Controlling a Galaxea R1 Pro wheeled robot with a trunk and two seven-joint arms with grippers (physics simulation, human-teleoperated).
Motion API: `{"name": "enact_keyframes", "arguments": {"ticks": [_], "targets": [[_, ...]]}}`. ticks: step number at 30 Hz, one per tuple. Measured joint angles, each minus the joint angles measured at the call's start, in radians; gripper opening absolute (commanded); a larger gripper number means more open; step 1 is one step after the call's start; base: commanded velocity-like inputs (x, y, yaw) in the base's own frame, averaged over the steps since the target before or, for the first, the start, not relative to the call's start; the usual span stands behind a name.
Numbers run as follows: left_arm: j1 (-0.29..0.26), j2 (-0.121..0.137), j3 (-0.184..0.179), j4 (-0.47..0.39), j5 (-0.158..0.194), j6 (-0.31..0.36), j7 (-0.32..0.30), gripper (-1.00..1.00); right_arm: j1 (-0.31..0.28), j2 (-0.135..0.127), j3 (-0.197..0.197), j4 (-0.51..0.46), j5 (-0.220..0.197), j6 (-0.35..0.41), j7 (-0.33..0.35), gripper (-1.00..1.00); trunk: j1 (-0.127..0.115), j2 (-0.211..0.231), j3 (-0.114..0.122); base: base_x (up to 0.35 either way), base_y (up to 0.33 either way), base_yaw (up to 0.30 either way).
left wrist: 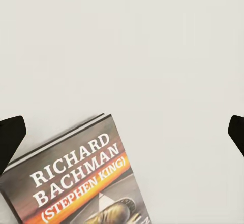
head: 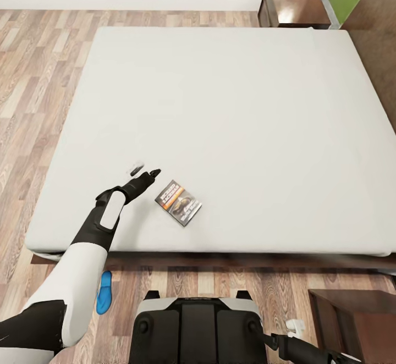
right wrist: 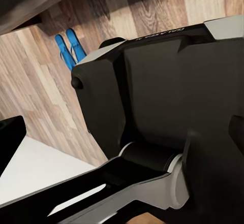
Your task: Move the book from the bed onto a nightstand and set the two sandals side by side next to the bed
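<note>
We see the bed spread across most of the head view, its pale mattress bare apart from the book, which lies flat near the side edge closest to us at about seven o'clock from the mattress centre. Our left gripper hovers over the mattress just beside the book, at roughly ten o'clock from it, jaws spread wide and holding nothing. In the left wrist view the book sits between the two dark fingertips, its cover reading "Richard Bachman".

One blue sandal lies on the wood floor near the bed's foot. The right wrist view shows both sandals together beside the robot base.

A nightstand stands at one o'clock beyond the bed; another sits at five o'clock. Our right gripper hangs low by the base; we cannot tell its jaw state.
</note>
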Motion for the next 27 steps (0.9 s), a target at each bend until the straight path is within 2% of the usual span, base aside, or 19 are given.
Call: {"name": "enact_keyframes", "arguments": {"ticks": [14,22,27], "targets": [[0.0,-0.024,0.0,0.0,0.0,0.0,0.001,1.0,0.0,0.0,0.0,0.0,0.0,0.0,0.0,1.0,0.0,0.0,-0.022,0.0,0.0,0.0],[-0.001,-0.027,0.0,0.0,-0.001,0.0,0.002,1.0,0.0,0.0,0.0,0.0,0.0,0.0,0.0,1.0,0.0,0.0,-0.025,0.0,0.0,0.0],[0.0,-0.027,0.0,0.0,-0.001,0.0,0.003,1.0,0.0,0.0,0.0,0.0,0.0,0.0,0.0,1.0,0.019,-0.035,-0.041,0.0,0.0,0.0]]}}
